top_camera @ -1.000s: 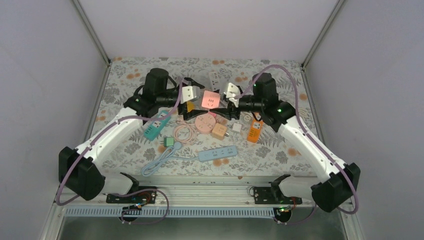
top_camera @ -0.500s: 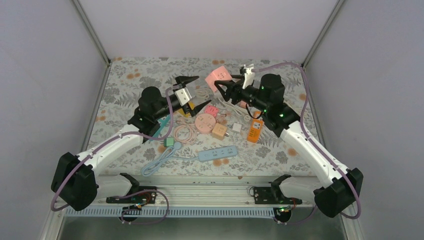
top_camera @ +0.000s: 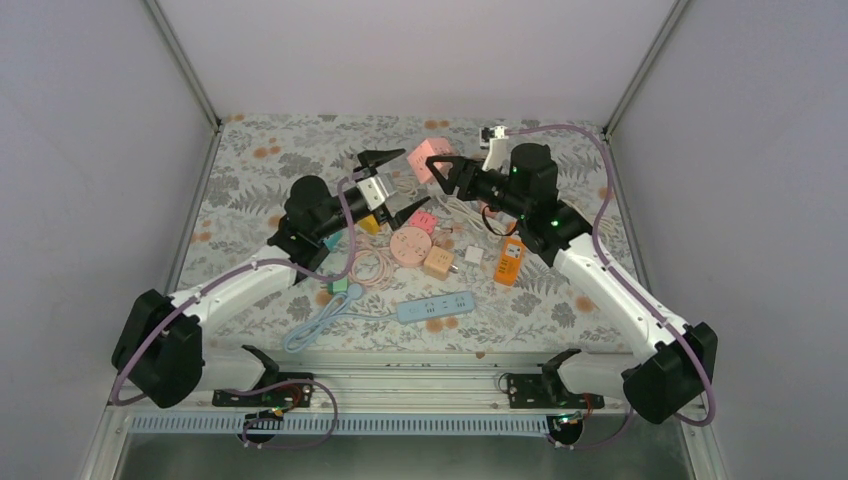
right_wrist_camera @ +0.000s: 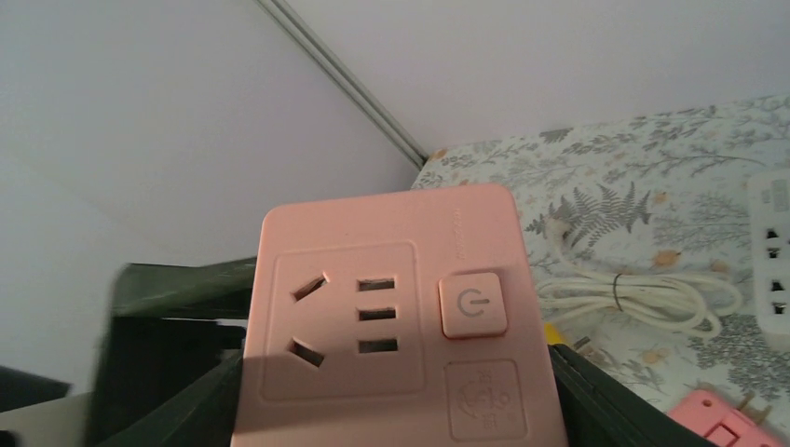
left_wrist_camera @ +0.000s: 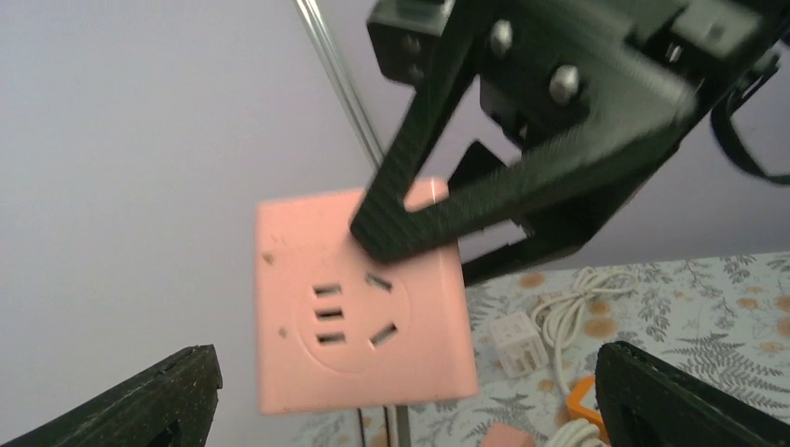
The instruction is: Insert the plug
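Right end effector (top_camera: 436,170) gripping pink socket (top_camera: 425,152), midair

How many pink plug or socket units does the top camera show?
3: square socket in the right end effector, round socket mid-table, small adapter beyond it. More may be hidden.

Pink socket cube (top_camera: 431,154) aloft
I see it tilted, clamped in the right gripper (top_camera: 438,172), socket faces and power button showing
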Tool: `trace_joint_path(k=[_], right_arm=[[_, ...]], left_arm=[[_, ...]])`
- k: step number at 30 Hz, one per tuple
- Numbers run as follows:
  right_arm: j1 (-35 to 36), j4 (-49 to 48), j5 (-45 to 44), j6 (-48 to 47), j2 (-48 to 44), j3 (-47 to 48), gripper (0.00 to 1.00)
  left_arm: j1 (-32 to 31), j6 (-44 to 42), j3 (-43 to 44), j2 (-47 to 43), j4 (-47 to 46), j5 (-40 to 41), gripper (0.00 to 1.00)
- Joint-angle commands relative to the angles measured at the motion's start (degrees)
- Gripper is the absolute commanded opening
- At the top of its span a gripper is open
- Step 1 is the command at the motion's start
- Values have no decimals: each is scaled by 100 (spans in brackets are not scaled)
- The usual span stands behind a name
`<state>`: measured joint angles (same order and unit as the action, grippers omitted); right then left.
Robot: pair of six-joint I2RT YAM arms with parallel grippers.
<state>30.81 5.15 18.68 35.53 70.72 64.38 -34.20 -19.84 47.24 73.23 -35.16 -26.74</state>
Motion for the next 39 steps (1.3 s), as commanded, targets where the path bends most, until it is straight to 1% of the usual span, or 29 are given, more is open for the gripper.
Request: trace_joint_path(k=[1, 6, 12, 13, 16, 18, 19, 20, 22, 23, 25, 27, 29, 32, 33, 34, 36, 37, 38, 39], right_arm=[[51, -244, 308, 272, 57, 324, 53], [54, -9, 494, 144, 278, 424, 54], [52, 15, 604, 16, 444, 408, 54], [55, 5, 631, 16, 447, 401, 54], [56, 104, 627, -6, 483, 481, 55], [47, 211, 629, -84, 527, 560, 59], [38, 292, 658, -138, 571, 619, 63], [29, 415, 685, -216, 636, 694, 69], [6, 661, 707, -345, 743, 817, 81], [-10, 754, 731, -402, 804, 843, 85], [-66, 852, 827, -475, 907, 859, 87], [-80, 952, 856, -531, 1037, 902, 85], [-98, 1055, 844, -575, 1159, 965, 79], [-101, 1052, 750, -664, 1297, 1049, 62], [-101, 1045, 655, -699, 1350, 1089, 56], [-105, 1087, 508, -765, 1421, 1167, 51], [-122, 1153, 174, -918, 1585, 1361, 48], [-131, 1201, -53, -1005, 1699, 1473, 47], [-171, 1252, -291, -1102, 1817, 1613, 47], [-221, 1311, -607, -1211, 1952, 1739, 47]], left_arm=[[-18, 193, 167, 346, -331, -48, 99], [-17, 168, 339, 646, -470, -7, 94], [-8, 165, 362, 832, -746, 73, 93], [-8, 141, 376, 867, -748, 117, 90], [17, 13, 443, 987, -597, 143, 74], [42, -75, 457, 1046, -506, 129, 64], [58, -132, 446, 1066, -505, 87, 59], [83, -194, 443, 1082, -474, 11, 56], [149, -331, 428, 1081, -445, -189, 54], [182, -415, 407, 1087, -441, -320, 53], [267, -572, 376, 1102, -431, -617, 53], [357, -652, 380, 1135, -408, -833, 53], [462, -591, 382, 1182, -472, -937, 53], [635, -338, 353, 1246, -671, -1178, 55], [663, -255, 329, 1270, -757, -1156, 59], [682, -144, 297, 1292, -824, -1044, 74], [701, 60, 237, 1339, -926, -588, 89], [710, 152, 183, 1347, -965, -204, 97], [719, 249, 102, 1328, -1016, 106, 100], [733, 388, -10, 1294, -1092, 482, 100]])
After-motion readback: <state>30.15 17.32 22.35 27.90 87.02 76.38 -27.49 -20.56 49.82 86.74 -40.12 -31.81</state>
